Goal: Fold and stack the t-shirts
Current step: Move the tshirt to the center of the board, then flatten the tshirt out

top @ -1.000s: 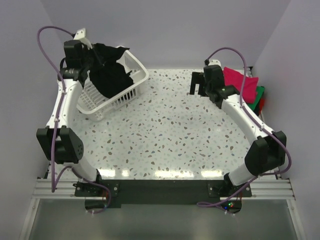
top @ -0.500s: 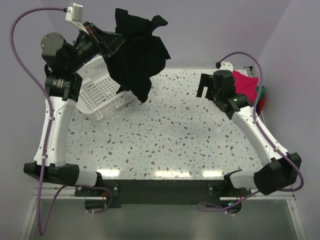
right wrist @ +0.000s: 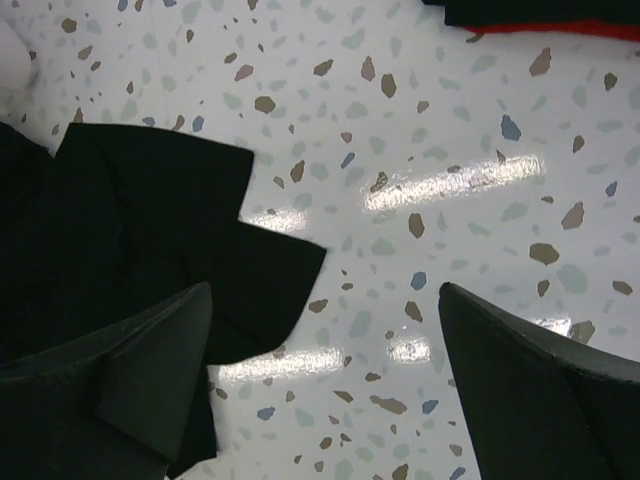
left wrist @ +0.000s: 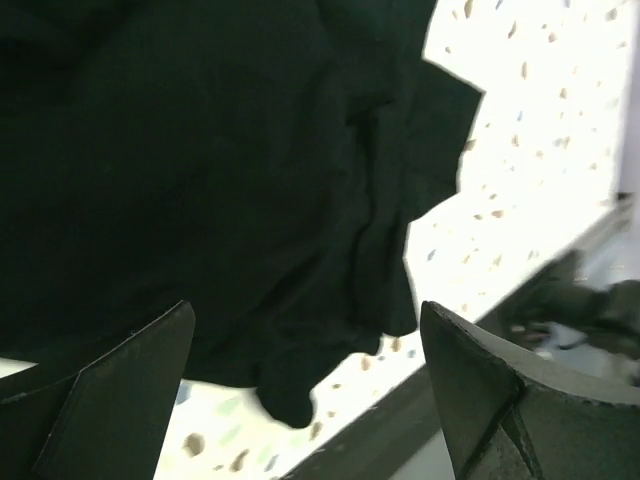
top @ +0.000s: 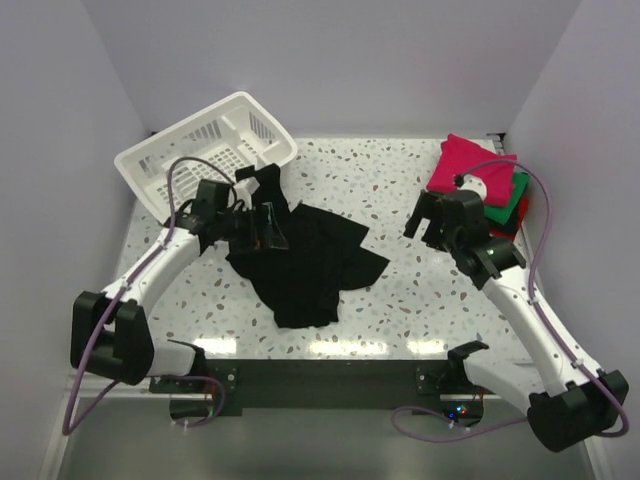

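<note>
I'm looking down on the speckled table (top: pixel 400 170), where the large black t-shirt (top: pixel 310 265) is lying crumpled just in front of the white basket (top: pixel 190 165). The folded stack, a pink t-shirt (top: pixel 470 165) lying over a green t-shirt (top: pixel 516 195), is sitting well to the basket's right. The left gripper (top: pixel 270 225) is hovering over the black cloth near the basket, fingers spread wide. The right gripper (top: pixel 425 215) is hanging wide and empty between basket and stack.

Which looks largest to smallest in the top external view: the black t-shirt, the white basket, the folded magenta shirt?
1. Joint largest: black t-shirt and white basket. They cover about the same area, too close to rank.
2. Smallest: folded magenta shirt, clearly less area than either.
</note>
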Motion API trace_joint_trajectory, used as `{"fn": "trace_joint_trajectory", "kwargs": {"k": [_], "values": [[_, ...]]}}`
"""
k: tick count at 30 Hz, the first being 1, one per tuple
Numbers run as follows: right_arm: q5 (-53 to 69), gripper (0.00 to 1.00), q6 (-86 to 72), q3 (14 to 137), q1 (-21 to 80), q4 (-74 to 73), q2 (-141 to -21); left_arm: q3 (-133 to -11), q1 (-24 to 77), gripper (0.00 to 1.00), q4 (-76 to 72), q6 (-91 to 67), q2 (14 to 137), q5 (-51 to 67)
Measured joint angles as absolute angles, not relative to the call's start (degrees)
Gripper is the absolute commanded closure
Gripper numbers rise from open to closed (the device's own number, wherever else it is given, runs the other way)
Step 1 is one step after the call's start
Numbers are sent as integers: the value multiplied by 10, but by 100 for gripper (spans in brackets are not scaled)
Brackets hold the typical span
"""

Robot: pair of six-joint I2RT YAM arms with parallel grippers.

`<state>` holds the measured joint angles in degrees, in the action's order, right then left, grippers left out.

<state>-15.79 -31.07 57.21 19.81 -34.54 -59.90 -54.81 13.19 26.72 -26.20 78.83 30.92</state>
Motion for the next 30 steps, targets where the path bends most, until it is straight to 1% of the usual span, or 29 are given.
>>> {"fn": "trace_joint_trajectory", "kwargs": {"k": [3, 7, 13, 19, 25, 30], "values": [[-142, 1, -332, 540, 198, -368, -556, -551, 143, 0, 307, -215, 731, 254], [-107, 1, -350, 521, 199, -382, -557, -584, 143, 0, 313, -172, 652, 201], [-65, 1, -365, 494, 207, -381, -610, -560, 143, 0, 326, -151, 625, 153], [-64, 1, -345, 506, 225, -372, -693, -544, 143, 0, 378, -142, 619, 48], [-101, 1, -291, 588, 311, -362, -798, -575, 142, 0, 428, -222, 630, -77], [-107, 1, -266, 639, 397, -316, -875, -583, 139, 0, 440, -278, 627, -132]]}}
